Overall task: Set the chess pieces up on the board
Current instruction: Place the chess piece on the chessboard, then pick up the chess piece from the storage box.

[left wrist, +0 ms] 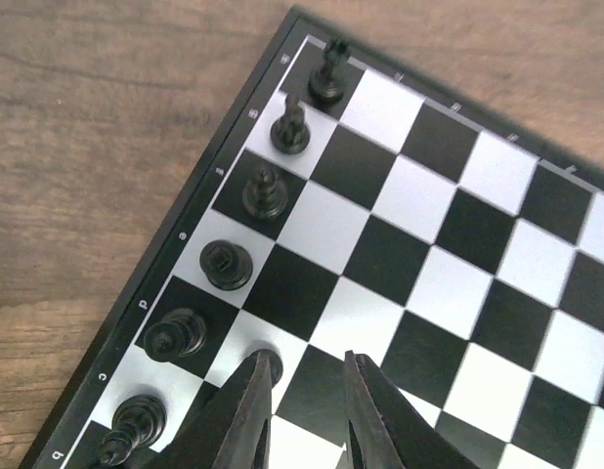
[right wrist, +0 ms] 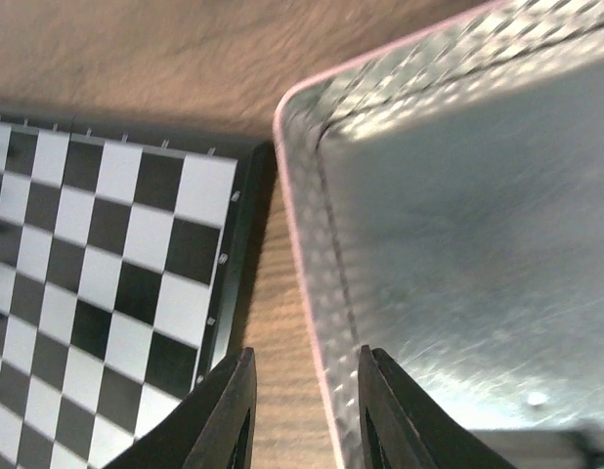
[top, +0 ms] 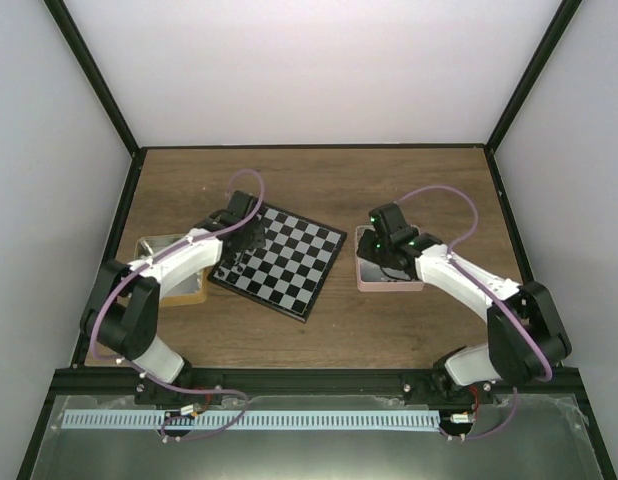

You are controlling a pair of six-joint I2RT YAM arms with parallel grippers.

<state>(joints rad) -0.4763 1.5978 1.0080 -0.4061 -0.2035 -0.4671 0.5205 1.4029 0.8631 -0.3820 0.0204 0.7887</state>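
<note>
Left gripper (left wrist: 308, 362) hangs low over the board (left wrist: 458, 283) near its lettered edge, jaws a narrow gap apart with nothing between them. One small black piece (left wrist: 268, 358) stands just beside one fingertip, partly hidden. The sound move, I judge, is a straight lift with no sideways drift, so the finger cannot tip it. Beyond, six black chess pieces (left wrist: 227, 264) stand upright along that edge toward the far corner. Right gripper (right wrist: 302, 357), narrowly parted and empty, hovers over the rim of the pink tray (right wrist: 304, 244).
</note>
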